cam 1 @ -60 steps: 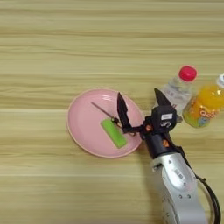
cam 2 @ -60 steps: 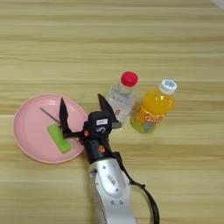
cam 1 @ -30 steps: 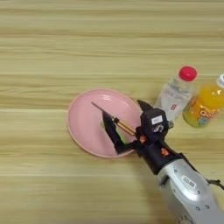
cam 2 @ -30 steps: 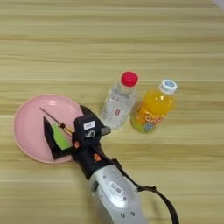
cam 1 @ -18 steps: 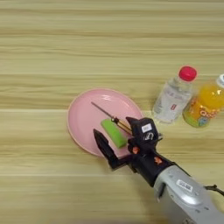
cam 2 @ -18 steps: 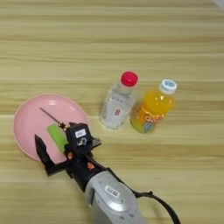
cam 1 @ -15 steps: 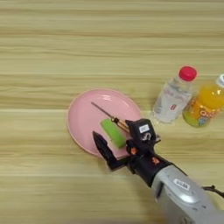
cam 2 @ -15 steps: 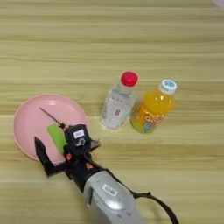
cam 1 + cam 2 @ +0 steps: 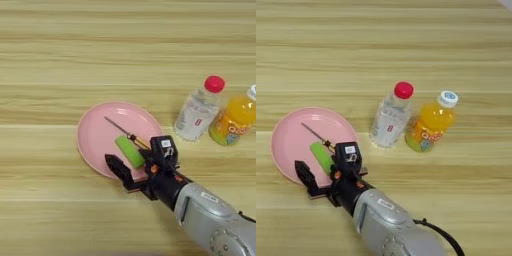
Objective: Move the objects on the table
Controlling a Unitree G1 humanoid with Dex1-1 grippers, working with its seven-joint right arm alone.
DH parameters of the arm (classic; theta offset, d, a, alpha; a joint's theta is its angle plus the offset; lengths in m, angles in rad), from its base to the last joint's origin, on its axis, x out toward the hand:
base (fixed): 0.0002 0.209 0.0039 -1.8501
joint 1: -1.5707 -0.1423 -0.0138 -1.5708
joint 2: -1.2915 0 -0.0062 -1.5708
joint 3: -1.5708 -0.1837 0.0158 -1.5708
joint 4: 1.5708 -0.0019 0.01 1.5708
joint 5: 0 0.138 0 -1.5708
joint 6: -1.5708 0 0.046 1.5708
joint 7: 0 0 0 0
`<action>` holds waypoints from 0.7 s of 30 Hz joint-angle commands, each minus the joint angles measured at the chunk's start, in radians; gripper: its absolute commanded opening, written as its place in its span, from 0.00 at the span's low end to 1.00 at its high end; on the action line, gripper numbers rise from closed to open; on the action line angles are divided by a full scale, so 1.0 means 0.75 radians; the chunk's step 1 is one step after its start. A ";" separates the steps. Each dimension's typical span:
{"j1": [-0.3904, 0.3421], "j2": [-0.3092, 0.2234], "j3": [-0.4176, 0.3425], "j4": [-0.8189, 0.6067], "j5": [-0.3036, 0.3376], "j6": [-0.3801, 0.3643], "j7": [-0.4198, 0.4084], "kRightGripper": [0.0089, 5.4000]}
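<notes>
Right gripper (image 9: 134, 165) spread wide, straddling green block (image 9: 130, 151) on pink plate (image 9: 95, 137); screwdriver (image 9: 121, 131) lies beside block.

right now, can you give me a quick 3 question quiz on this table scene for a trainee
1. True or false: the green block lies on the pink plate.
2. Which bottle stands nearer the plate? A) the clear bottle with the red cap B) the orange juice bottle
3. Fill in: the screwdriver lies with its thin metal shaft on the ____.

Key
1. True. The block sits on the plate's near right part, between the two black fingers of the pincer, whose jaws are spread.
2. A. The red-capped bottle stands just right of the plate; the juice bottle is further right.
3. Plate. Its tip points to the far left, and its handle end disappears behind the pincer.
</notes>
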 commanded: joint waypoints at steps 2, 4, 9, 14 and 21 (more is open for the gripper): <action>-0.062 0.003 -0.016 -0.013 0.024 -0.034 -0.018 0.99; -0.066 -0.002 -0.014 -0.002 0.022 -0.037 -0.020 0.99; -0.061 -0.010 -0.001 0.008 0.023 -0.047 -0.023 0.99; -0.063 -0.015 0.002 0.041 0.021 -0.057 -0.022 0.99; -0.071 -0.030 0.007 0.099 0.003 -0.081 -0.023 0.99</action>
